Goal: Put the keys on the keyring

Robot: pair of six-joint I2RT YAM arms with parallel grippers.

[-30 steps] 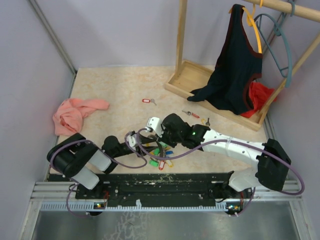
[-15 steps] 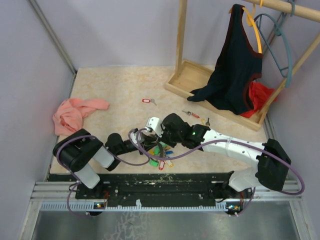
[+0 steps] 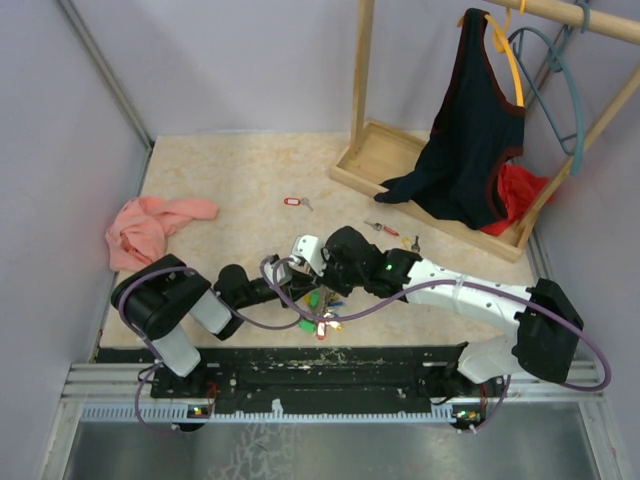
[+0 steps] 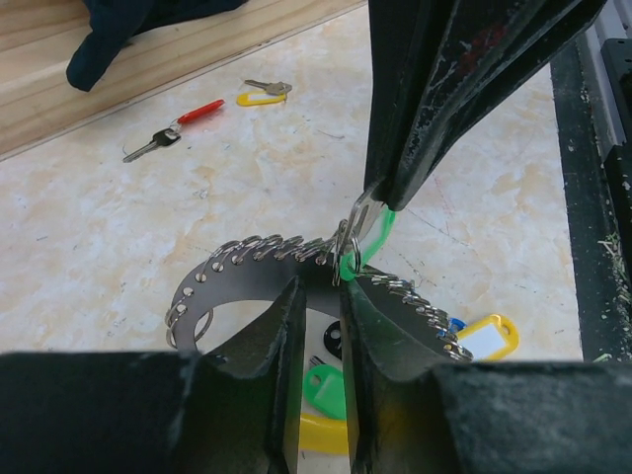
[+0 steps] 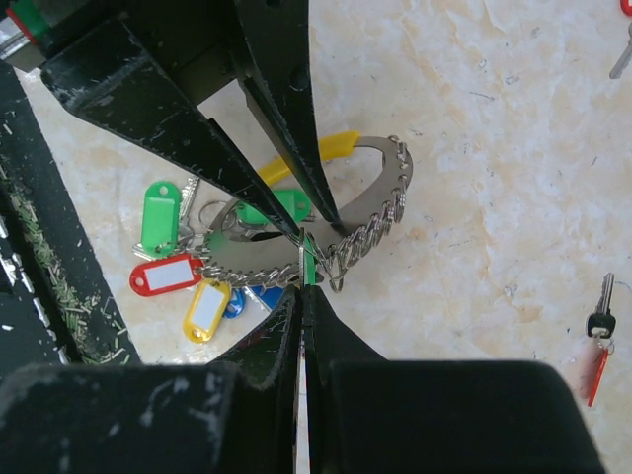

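Table [image 3: 230, 180]: beige marbled top, matte, pale grey walls around it. Far left lies a crumpled pink cloth [image 3: 150, 228], well apart from the work. Far right is a shallow wooden tray [image 3: 375, 150] at the foot of a wooden rack [image 3: 362, 70]. A dark top [image 3: 470, 140] on an orange hanger [image 3: 512, 60] droops into the tray, with red fabric [image 3: 515, 190] behind it. Loose on the table: a red-tag key [image 3: 292, 202] mid-table, and a red-head key [image 4: 173, 133] and a yellow-tag key [image 4: 260, 97] near the tray's front edge. Keyring [image 4: 247, 272]: a flat grey metal crescent, its outer edge strung with many small wire loops, near the front edge between the two arms. Cannot tell whether it rests on the table or is lifted. From above, the grippers cover most of it. Left gripper [image 4: 318, 296]: scuffed black fingers drawn nearly together, still slightly apart at the crescent's band. Right gripper [image 5: 301, 296]: fingers fully together, pinching the thin silver end of the green key [image 4: 373, 235] right at the band, tip to tip with the left fingers. Under and beside the crescent is a bunch of tags [image 5: 163, 276]: glossy plastic, rounded oblongs in green, red, yellow and blue, some with white inserts.
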